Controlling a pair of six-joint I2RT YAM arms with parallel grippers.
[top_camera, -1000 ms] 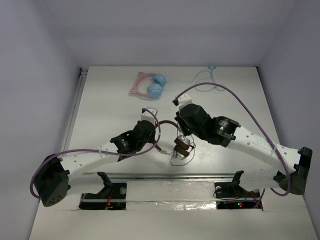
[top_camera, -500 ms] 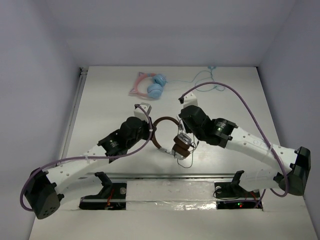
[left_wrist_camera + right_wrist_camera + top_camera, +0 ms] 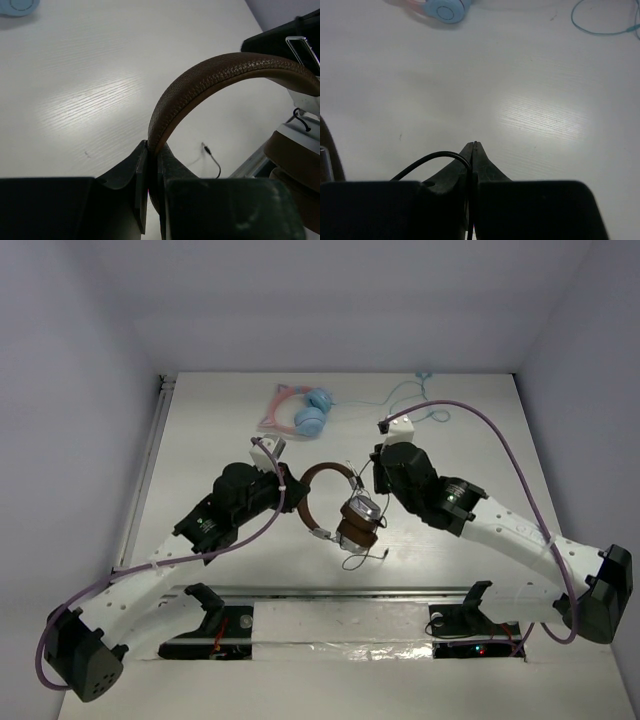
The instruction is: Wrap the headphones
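The headphones (image 3: pixel 345 505) hang above the table's middle, with their brown headband (image 3: pixel 210 82), brown pads and silver cups (image 3: pixel 361 510). My left gripper (image 3: pixel 296 488) is shut on the headband's left end; the left wrist view shows the band clamped between the jaws (image 3: pixel 152 150). My right gripper (image 3: pixel 372 478) is shut on the thin black cable (image 3: pixel 427 160), which loops out of the closed jaws (image 3: pixel 474 146). The cable's plug end (image 3: pixel 206 148) dangles below the cups (image 3: pixel 362 558).
Pink cat-ear headphones with light blue cups (image 3: pixel 300 410) lie at the back of the table, their pale blue cable (image 3: pixel 410 395) trailing right; a cup also shows in the right wrist view (image 3: pixel 445 9). A metal rail (image 3: pixel 340 592) runs along the near edge.
Both arms have moved slightly away from the near edge, and the left one has lifted the headphones. The headband has swung more upright and the cups have shifted slightly back and up.
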